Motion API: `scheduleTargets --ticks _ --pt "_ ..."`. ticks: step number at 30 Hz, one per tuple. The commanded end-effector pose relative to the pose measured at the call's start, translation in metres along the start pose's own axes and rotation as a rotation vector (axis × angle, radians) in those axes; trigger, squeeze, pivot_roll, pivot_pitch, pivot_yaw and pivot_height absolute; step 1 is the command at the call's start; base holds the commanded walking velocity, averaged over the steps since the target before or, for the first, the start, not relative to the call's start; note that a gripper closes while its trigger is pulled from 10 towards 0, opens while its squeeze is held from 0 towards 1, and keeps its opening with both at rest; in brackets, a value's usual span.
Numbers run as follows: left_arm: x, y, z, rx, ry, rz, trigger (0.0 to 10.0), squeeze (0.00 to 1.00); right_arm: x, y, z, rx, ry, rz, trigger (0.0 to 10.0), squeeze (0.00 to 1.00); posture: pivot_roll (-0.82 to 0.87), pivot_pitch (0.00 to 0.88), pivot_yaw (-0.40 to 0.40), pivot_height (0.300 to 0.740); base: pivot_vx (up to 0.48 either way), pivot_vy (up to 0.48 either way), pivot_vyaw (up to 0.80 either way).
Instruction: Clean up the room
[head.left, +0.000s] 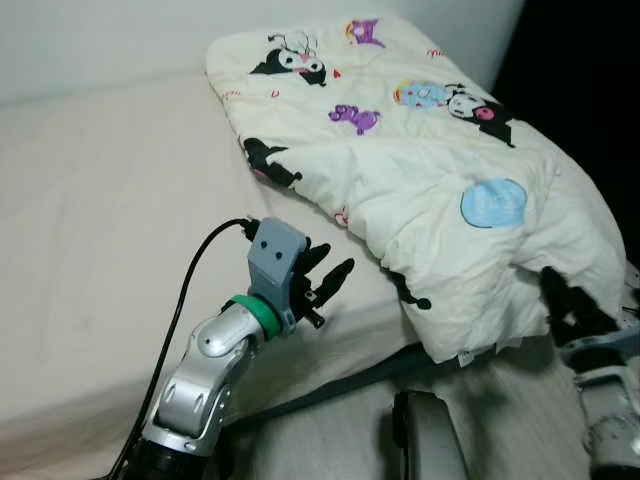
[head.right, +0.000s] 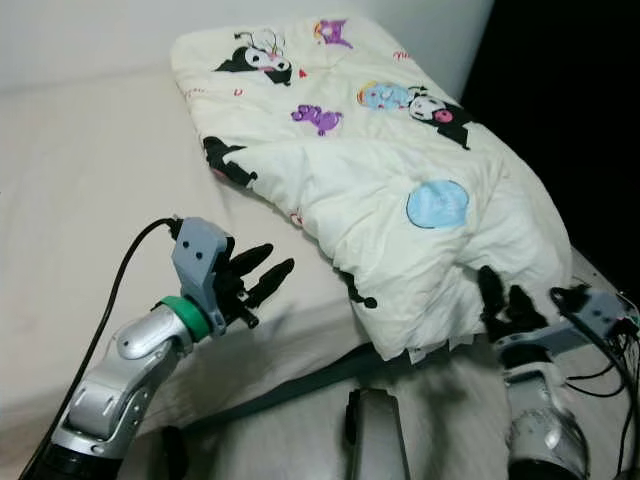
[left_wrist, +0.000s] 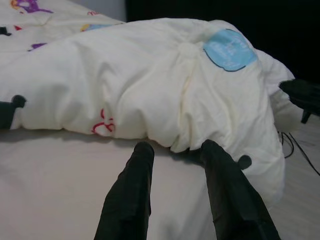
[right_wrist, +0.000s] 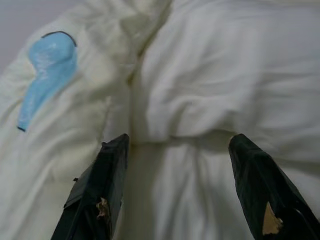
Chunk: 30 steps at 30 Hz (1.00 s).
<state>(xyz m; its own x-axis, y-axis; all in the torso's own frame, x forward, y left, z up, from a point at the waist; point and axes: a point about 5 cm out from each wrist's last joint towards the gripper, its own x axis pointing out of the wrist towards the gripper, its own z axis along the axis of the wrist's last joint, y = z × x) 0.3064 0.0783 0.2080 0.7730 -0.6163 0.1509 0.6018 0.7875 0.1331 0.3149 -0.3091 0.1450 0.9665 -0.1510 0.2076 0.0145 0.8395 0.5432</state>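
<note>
A cream blanket (head.left: 420, 170) printed with cartoon figures and a blue patch (head.left: 493, 203) lies crumpled across the right half of the bed. One corner of it hangs over the bed's near edge. My left gripper (head.left: 335, 262) hovers open above the bare sheet, pointing at the blanket's near fold (left_wrist: 185, 135) and a short way from it. My right gripper (head.right: 503, 285) is open at the hanging corner, with the fabric (right_wrist: 190, 100) right in front of its spread fingers and nothing between them.
The bed's beige sheet (head.left: 100, 200) stretches left and back to a white wall. A dark strip (head.left: 340, 385) runs along the mattress's lower edge. A dark oblong object (head.left: 430, 440) stands on the pale floor below. Thin cables (head.right: 600, 375) trail by my right arm.
</note>
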Motion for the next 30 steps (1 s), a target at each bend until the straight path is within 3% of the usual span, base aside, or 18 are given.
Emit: scheduleTargets --ticks 1,9,15,20,21,25,27,30 --pt "-0.006 0.003 -0.006 -0.001 0.027 0.023 10.0 0.00 0.001 -0.003 -0.003 0.017 0.031 0.014 10.0 0.00 -0.08 0.176 0.154 0.500 0.000 0.000 0.00" --pt "-0.010 0.003 -0.009 0.006 0.038 0.045 10.0 0.00 0.030 0.026 -0.004 0.000 0.110 0.227 10.0 0.00 -0.06 0.191 0.152 0.500 0.000 0.000 0.00" --pt "-0.010 0.002 -0.008 0.004 0.038 0.048 10.0 0.00 0.038 0.034 -0.009 -0.012 0.146 0.247 10.0 0.00 -0.06 0.195 0.150 0.500 0.000 0.000 0.00" --pt "-0.010 0.003 -0.008 0.004 0.040 0.055 10.0 0.00 0.042 0.055 -0.026 -0.085 0.216 0.358 10.0 0.00 -0.06 0.202 0.145 0.500 0.000 0.000 0.00" --pt "-0.010 0.003 -0.009 0.003 0.041 0.056 10.0 0.00 0.042 0.060 -0.029 -0.103 0.231 0.386 0.0 0.00 -0.06 0.203 0.144 0.500 0.000 0.000 0.00" --pt "-0.010 0.003 -0.009 0.001 0.041 0.060 10.0 0.00 0.040 0.070 -0.039 -0.136 0.266 0.458 0.0 0.00 -0.06 0.204 0.138 0.500 0.000 0.000 0.00" --pt "-0.010 0.002 -0.009 -0.004 0.040 0.066 10.0 0.00 0.034 0.087 -0.051 -0.190 0.310 0.597 0.0 0.00 -0.06 0.204 0.134 0.500 0.000 0.000 0.00" --pt "-0.010 0.002 -0.010 -0.006 0.039 0.068 10.0 0.00 0.029 0.095 -0.055 -0.211 0.332 0.677 0.0 0.00 -0.07 0.203 0.132 0.500 0.000 0.000 0.00"
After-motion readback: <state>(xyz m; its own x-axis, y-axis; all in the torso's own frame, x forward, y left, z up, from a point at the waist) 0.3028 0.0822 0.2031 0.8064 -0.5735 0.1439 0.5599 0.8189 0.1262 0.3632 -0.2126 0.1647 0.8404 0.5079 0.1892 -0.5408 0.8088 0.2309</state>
